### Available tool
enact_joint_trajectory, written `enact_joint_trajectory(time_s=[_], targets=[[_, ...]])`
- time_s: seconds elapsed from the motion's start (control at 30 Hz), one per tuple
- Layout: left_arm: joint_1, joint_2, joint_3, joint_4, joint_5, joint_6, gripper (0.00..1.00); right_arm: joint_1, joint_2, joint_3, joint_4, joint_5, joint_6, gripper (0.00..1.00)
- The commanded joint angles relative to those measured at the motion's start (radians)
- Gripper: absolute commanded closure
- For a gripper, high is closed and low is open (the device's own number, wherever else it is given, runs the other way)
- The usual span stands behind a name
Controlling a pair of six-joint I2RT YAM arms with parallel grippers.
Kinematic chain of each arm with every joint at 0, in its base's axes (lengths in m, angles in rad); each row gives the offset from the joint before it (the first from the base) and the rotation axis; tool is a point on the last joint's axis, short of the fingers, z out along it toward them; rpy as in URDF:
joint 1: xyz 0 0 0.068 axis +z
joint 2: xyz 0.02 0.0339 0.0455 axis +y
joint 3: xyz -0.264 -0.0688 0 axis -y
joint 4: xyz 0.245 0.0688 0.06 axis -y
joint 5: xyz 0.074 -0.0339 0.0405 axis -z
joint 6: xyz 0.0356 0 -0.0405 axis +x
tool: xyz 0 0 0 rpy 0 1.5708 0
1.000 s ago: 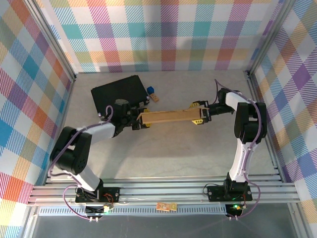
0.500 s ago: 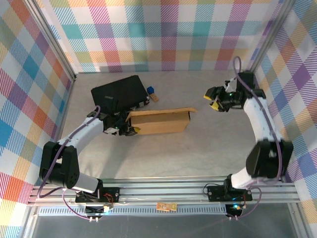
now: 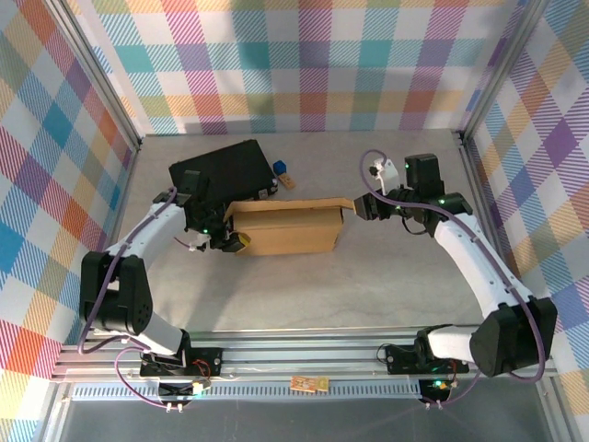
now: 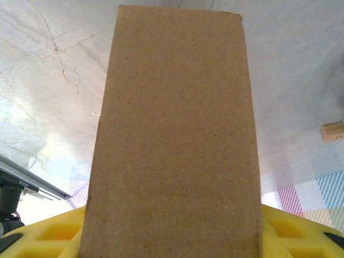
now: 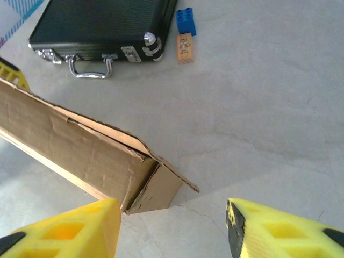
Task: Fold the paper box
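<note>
My right fingers (image 3: 362, 208) have let go of the box (image 3: 287, 228), swung off to the far right and come back, now spread open just beside its right end. The box, held edge-on between both arms a second ago, now shows its broad face and has slid left with my left fingers (image 3: 228, 239), nearer the black case (image 3: 221, 170).

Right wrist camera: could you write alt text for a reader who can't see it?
The end of a brown paper box, its flap ajar, lies on a pale table ahead of the open right gripper. Beyond it sit a black case with a metal handle, a blue brick and a wooden block.
</note>
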Motion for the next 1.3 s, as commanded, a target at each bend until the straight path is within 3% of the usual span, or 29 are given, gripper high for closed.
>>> enact_joint_trajectory(time_s=[0.0,0.1,0.23,0.5,0.8,1.27], targets=[[0.018,0.063,0.003,-0.124,-0.082,0.042,0.73,0.005,0.038,0.063,-0.058,-0.091,-0.168,0.42],[0.028,0.077,0.000,-0.124,-0.088,0.048,0.73,0.015,0.100,0.118,-0.103,-0.127,-0.176,0.42],[0.043,0.076,-0.009,-0.119,-0.095,0.050,0.73,0.036,0.189,0.183,-0.172,-0.077,-0.175,0.48],[0.062,0.083,-0.014,-0.138,-0.098,0.079,0.72,0.082,0.281,0.283,-0.220,0.018,-0.162,0.51],[0.066,0.094,-0.011,-0.116,-0.088,0.081,0.73,0.097,0.308,0.320,-0.296,0.049,-0.137,0.69],[0.067,0.119,0.017,-0.124,-0.090,0.087,0.73,0.136,0.346,0.342,-0.320,0.092,-0.107,0.79]])
